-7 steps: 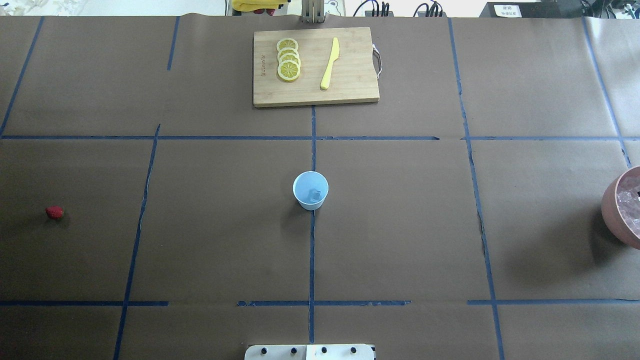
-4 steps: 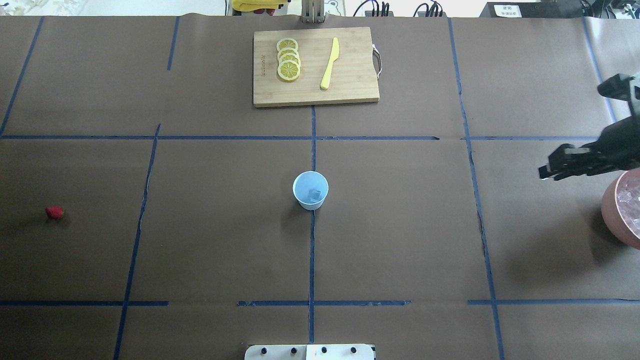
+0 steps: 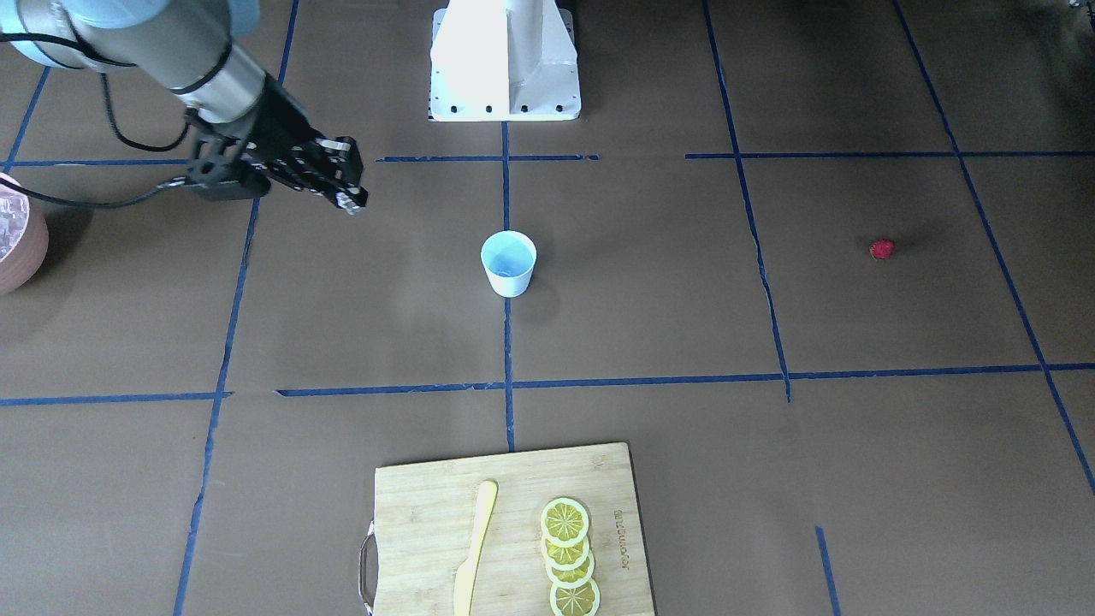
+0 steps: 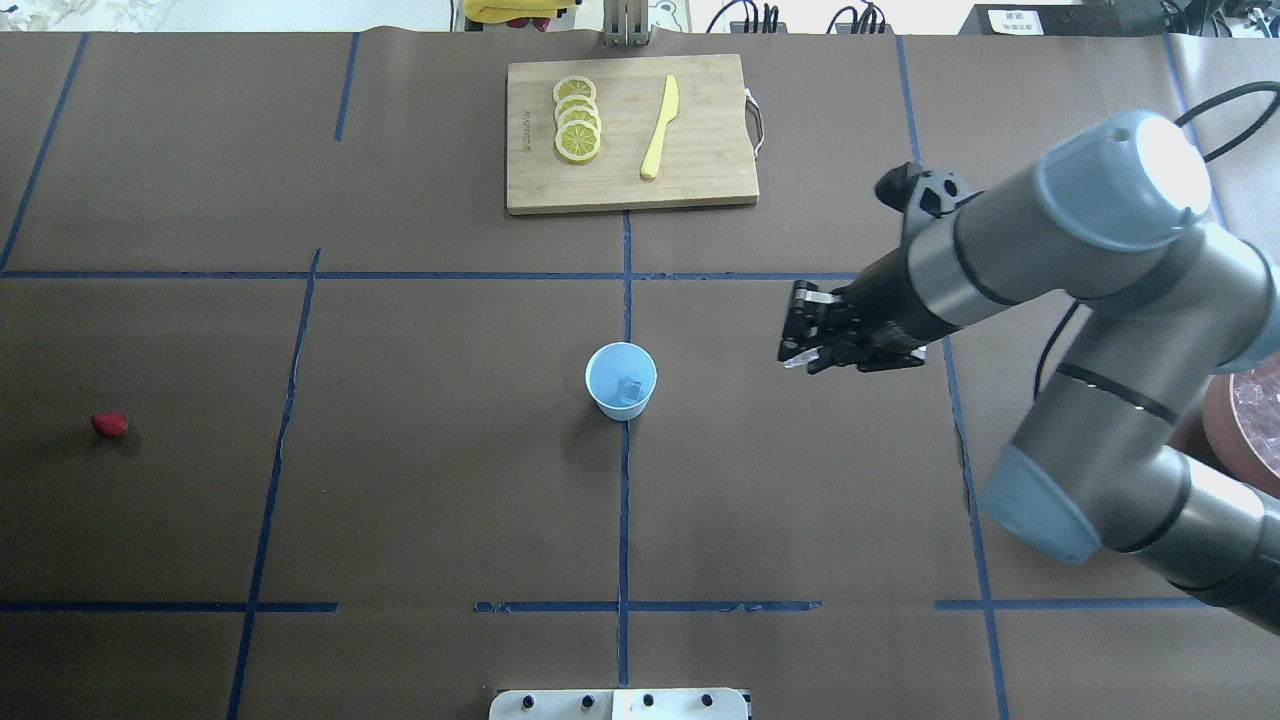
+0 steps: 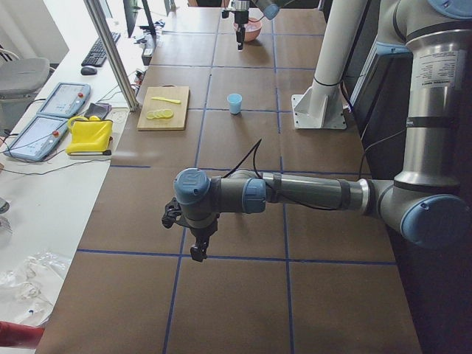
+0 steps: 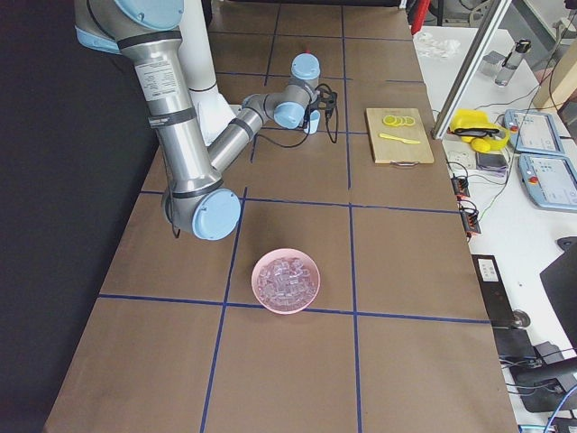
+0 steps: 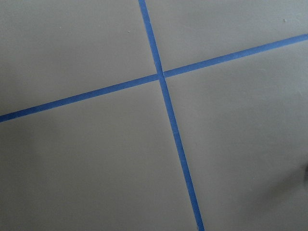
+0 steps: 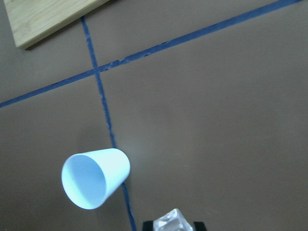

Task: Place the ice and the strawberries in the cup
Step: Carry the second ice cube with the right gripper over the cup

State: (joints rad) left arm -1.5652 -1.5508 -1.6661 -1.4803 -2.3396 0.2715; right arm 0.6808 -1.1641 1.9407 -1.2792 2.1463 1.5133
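The white cup with a pale-blue inside stands at the table's middle, with one ice cube inside it. It also shows in the front view and the right wrist view. My right gripper hovers to the right of the cup, shut on a clear ice cube. The red strawberry lies alone far to the left. My left gripper shows only in the exterior left view, over bare table; I cannot tell if it is open or shut.
A pinkish-brown bowl of ice cubes sits at the table's right end, partly behind my right arm in the overhead view. A wooden cutting board at the far middle holds lemon slices and a yellow knife.
My right arm came into the overhead view from the right edge and moved left from above the bowl towards the cup. The cup and strawberry have not moved.
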